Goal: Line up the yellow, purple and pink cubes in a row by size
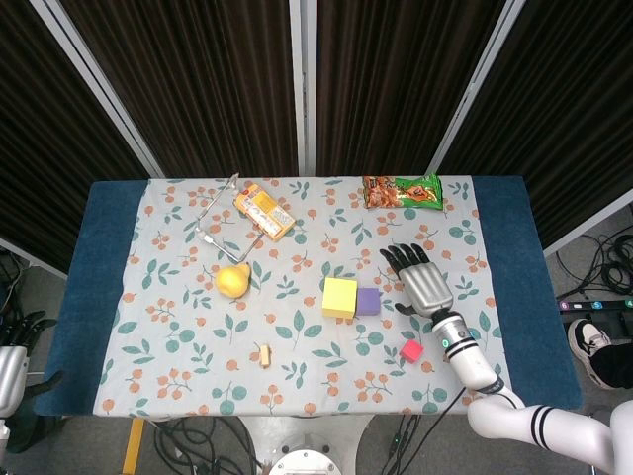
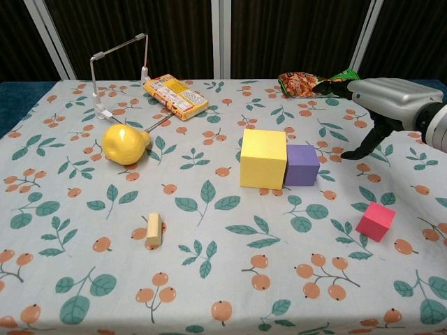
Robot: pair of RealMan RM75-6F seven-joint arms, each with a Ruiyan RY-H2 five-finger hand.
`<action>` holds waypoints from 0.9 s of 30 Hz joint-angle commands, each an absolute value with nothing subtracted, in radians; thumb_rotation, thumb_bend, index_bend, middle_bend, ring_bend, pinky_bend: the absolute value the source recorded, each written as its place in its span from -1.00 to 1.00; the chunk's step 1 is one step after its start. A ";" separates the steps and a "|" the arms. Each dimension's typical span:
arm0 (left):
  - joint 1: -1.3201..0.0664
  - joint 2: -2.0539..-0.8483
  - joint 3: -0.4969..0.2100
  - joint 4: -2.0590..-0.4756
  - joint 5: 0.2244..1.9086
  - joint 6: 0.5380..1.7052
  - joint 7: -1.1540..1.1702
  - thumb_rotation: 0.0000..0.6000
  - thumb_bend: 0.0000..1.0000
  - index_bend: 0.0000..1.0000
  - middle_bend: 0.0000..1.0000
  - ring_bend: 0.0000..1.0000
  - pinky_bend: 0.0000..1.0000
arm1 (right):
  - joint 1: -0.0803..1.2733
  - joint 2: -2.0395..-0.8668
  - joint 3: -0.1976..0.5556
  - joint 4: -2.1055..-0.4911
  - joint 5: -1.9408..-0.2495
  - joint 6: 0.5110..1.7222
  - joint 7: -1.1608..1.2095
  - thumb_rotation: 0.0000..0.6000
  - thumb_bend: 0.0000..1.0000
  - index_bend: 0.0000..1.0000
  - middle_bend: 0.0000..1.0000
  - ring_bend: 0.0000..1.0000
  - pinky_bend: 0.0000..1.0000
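The large yellow cube (image 1: 339,297) (image 2: 262,158) stands near the table's middle. A smaller purple cube (image 1: 368,301) (image 2: 302,165) sits touching its right side. The small pink cube (image 1: 411,350) (image 2: 375,221) lies apart, nearer the front right. My right hand (image 1: 425,281) (image 2: 377,98) hovers open to the right of the purple cube, fingers spread, holding nothing. The left hand (image 1: 12,356) hangs at the far left edge, off the table, and its fingers are unclear.
A yellow pear (image 1: 233,281) (image 2: 126,144) lies left of the cubes, with a small wooden block (image 1: 263,355) (image 2: 154,229) in front. A wire stand (image 2: 119,77), an orange box (image 1: 263,211) (image 2: 175,96) and a snack bag (image 1: 401,190) (image 2: 318,83) line the back.
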State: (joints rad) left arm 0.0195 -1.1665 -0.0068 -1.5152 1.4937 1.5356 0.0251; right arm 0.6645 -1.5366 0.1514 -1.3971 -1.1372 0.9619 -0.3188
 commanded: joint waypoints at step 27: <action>0.024 -1.164 -0.006 -1.511 1.482 1.531 0.021 1.00 -0.76 -0.39 -0.44 -0.56 -0.59 | 0.705 -1.666 0.168 -1.220 -1.182 0.934 -0.237 1.00 -0.93 -1.00 -0.95 -1.00 -1.00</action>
